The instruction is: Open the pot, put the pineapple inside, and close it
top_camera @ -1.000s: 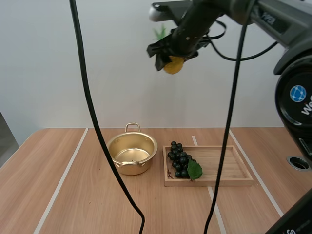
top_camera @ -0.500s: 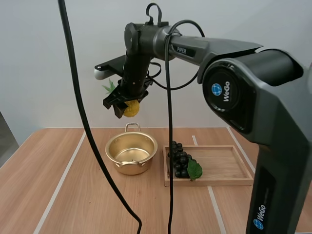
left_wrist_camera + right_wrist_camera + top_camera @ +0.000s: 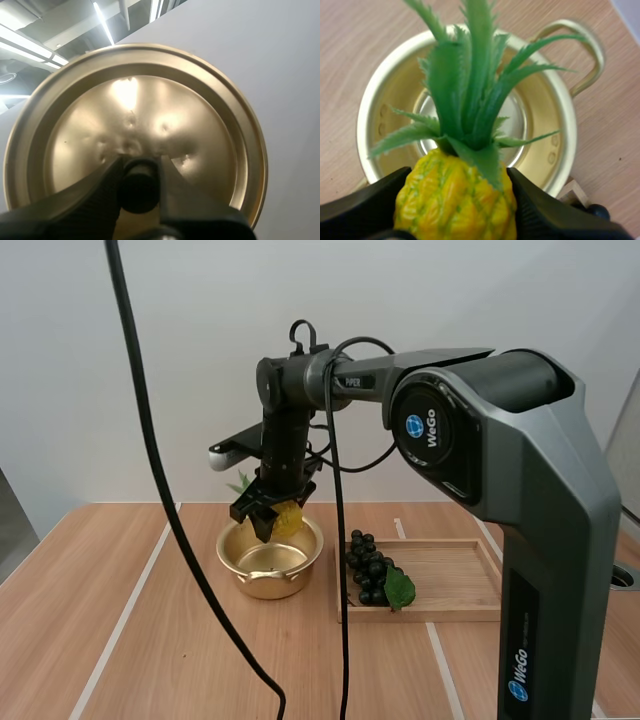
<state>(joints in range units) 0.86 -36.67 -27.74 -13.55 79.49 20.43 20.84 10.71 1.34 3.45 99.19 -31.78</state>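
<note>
The right gripper [image 3: 272,524] pinches the pineapple [image 3: 454,202] by its yellow body, right over the open pot [image 3: 270,562]; whether the fruit sits below the rim is hard to tell. The left gripper [image 3: 139,186] clamps the knob of the lid [image 3: 150,110]. The pot stands on a light wood surface [image 3: 130,630] with white lines, beside a wooden tray [image 3: 460,585] with grapes [image 3: 368,570], with a pale wall behind.

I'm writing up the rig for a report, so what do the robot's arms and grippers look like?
The right arm is dark grey, thick and rounded, with a blue round logo, white WeGo lettering and PIPER on the slimmer link. The right gripper and left gripper have matte black fingers.
</note>
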